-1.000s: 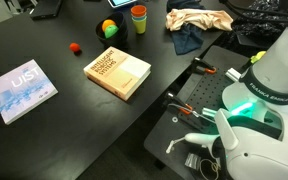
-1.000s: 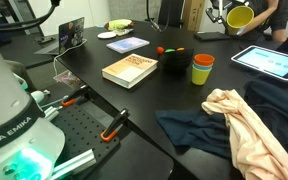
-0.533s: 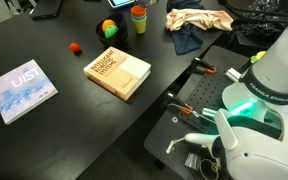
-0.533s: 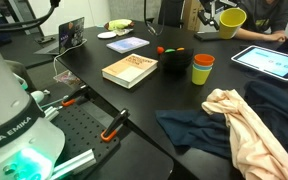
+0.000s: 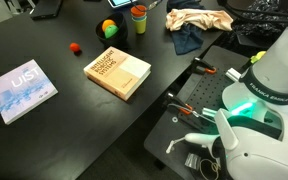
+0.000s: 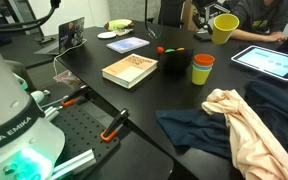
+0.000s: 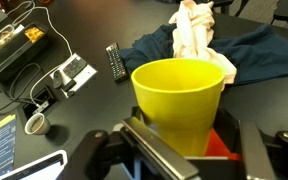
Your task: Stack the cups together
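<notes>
So the yellow-green cup is what we're looking at. It's up off the black table, upright with its mouth facing up, and it sits right between the gripper fingers. From the wrist view we see a finger on each side of the cup wall, so the jaws are clamped on the cup, spread wide because the cup is wide. In an exterior view the same cup hangs in the air over the far part of the table, with the dark gripper body just beside it.

The other cups are down on the table, apart from the held one. Orange and green cups are nested in a stack, and we spot that same stack from the opposite side too. Next to them there's a dark container, and a tan book lies near that.

Past the held cup's rim in the wrist view we get a dark blue cloth with a peach cloth bunched on it, plus a remote lying on the table to the side.
</notes>
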Controlling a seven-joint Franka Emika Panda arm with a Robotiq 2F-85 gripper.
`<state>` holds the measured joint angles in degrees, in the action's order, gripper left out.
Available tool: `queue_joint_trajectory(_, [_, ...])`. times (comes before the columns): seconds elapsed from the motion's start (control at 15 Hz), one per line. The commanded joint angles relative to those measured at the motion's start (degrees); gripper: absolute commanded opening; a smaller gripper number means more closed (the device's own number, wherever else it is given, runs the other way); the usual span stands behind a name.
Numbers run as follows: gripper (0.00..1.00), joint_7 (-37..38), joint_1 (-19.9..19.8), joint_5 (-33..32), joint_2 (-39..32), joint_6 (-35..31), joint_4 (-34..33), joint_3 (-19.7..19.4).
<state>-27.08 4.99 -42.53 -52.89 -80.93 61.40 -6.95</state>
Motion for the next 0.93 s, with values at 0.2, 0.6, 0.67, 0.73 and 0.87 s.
queue_joint_trajectory(0.2, [0.49,-3.00,-1.30,-0.76,-1.05,1.82,-0.86,1.92])
queue_joint_trajectory(0.6, [0.49,-3.51,-1.50,-0.69,-0.96,1.41,0.93,2.82])
queue_joint_trajectory(0.67, [0.49,-3.59,-1.53,-0.53,-0.99,1.62,1.03,2.99])
queue_joint_trajectory(0.73, [0.49,-3.67,-1.55,-0.40,-0.93,1.75,1.26,3.18])
queue_joint_trajectory(0.87, [0.49,-3.74,-1.66,-0.24,-0.68,1.55,2.10,3.59])
